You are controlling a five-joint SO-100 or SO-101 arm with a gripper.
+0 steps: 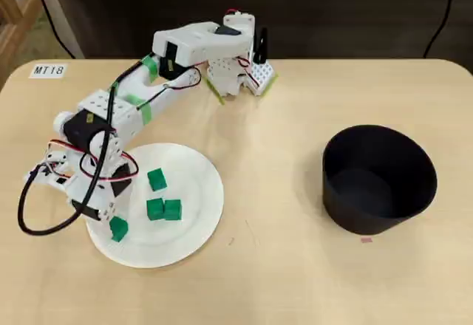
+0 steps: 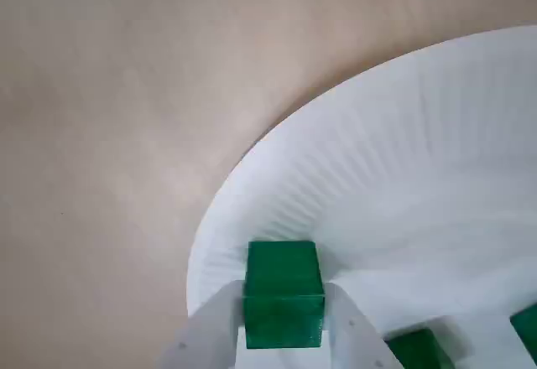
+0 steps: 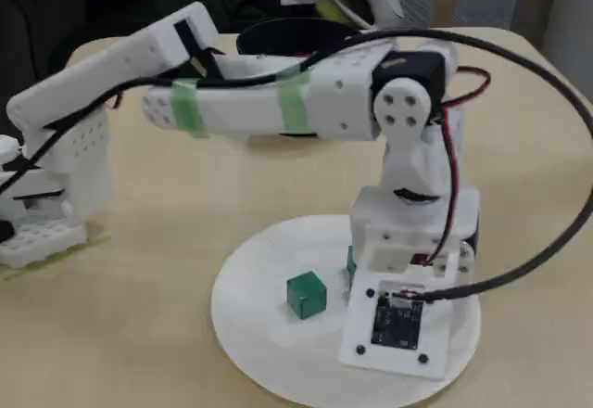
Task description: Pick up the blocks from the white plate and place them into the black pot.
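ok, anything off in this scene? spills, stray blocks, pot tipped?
Nothing stands out. All four green blocks are on the white plate; one sits near the rim between the fingers of the gripper. The black pot stands upright, apparently empty, and apart from the plate.

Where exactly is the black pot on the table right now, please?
In the overhead view, the black pot stands on the right side of the table, well apart from the white plate on the left, and looks empty.

Lab or classroom: labelled wooden table (image 1: 281,192), dangling cables (image 1: 447,15).
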